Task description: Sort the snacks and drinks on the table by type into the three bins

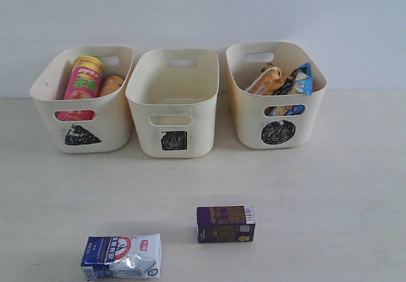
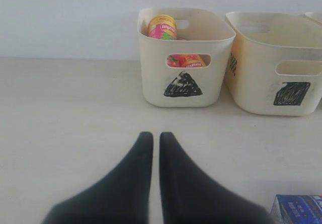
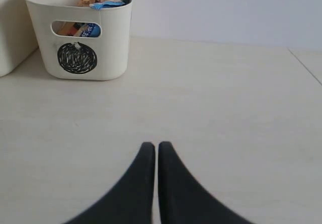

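The snacks have been grouped by kind. The pink chip tube (image 1: 84, 79) and the second tube (image 1: 111, 84) are leaned inside the triangle bin (image 1: 114, 130), since they are too tall to lie flat. The orange bag (image 1: 265, 80) and the blue bag (image 1: 301, 79) are stuffed upright into the circle bin (image 1: 247, 114). Nothing can be seen inside the square bin (image 1: 172, 104) set between them, so it is judged to be meant for the drinks.

Both drinks are not yet sorted. The purple carton (image 1: 225, 224) is laid on its long side on the table (image 1: 330, 187), in front of the square bin and well apart from it. The milk pouch (image 1: 122, 255) is slumped flat nearer the front edge, to the carton's left.

The left fingers (image 2: 141, 158) are drawn together with only a thin slit between them, and nothing is held. A blue corner of the pouch is caught just beside them in the left wrist view. The right fingers (image 3: 146, 158) are likewise nearly closed and empty over bare table. A wider opening would be called for before either drink could be picked up.
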`<state>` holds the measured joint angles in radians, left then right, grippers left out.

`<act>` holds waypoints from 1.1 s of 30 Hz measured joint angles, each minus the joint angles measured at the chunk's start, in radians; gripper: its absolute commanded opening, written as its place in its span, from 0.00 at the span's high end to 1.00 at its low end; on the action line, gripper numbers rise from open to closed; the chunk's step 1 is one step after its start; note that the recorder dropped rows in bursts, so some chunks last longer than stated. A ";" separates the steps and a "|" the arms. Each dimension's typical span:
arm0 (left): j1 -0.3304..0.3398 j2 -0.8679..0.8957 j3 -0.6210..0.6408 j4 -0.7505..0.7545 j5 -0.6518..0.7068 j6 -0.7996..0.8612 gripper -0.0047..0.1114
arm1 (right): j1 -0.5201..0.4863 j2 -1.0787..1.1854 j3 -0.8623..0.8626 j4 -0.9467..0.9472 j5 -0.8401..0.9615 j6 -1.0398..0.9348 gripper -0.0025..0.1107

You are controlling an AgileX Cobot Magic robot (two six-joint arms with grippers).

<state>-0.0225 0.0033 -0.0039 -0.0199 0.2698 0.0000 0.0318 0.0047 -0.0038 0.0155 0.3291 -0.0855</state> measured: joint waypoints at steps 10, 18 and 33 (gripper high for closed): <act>0.000 0.000 0.000 -0.003 0.015 0.000 0.92 | 0.000 0.000 0.000 0.000 0.000 0.000 0.98; 0.000 0.000 0.000 -0.003 0.015 0.000 0.92 | 0.000 0.000 0.000 0.000 0.000 0.000 0.98; 0.000 0.000 0.000 -0.003 0.015 0.000 0.92 | 0.000 0.000 0.000 0.000 0.000 0.000 0.98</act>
<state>-0.0225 0.0033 -0.0039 -0.0233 0.2846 0.0000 0.0318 0.0047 -0.0038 0.0155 0.3291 -0.0855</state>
